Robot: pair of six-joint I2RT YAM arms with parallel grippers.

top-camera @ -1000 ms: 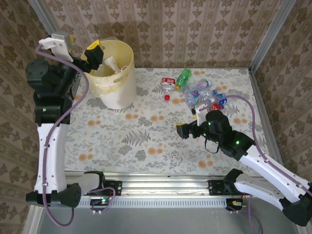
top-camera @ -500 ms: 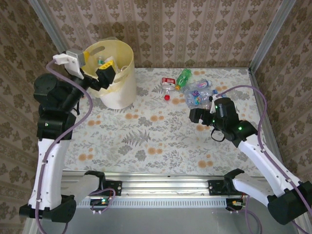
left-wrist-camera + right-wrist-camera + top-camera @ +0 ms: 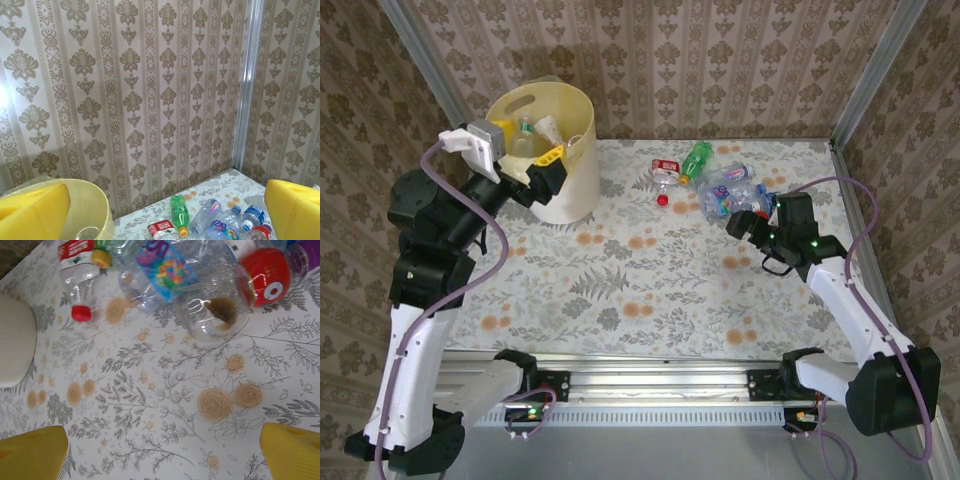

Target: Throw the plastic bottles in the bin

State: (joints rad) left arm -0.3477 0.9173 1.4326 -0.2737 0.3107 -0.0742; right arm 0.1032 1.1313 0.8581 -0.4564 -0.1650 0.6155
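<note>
We note the right gripper point(image 3: 744, 224) has advanced, jaws wide and empty, to the plastic bottles point(image 3: 725, 188) heaped at two o'clock, while the left gripper point(image 3: 546, 168), equally wide, has drawn back from the bin point(image 3: 578, 160) at eleven o'clock, so we judge a pickup next.

I see the counter point(image 3: 620, 280) from overhead; left wrist faces the far wall point(image 3: 150, 100), right wrist looks down closely; all share the bottles point(image 3: 725, 195).
</note>
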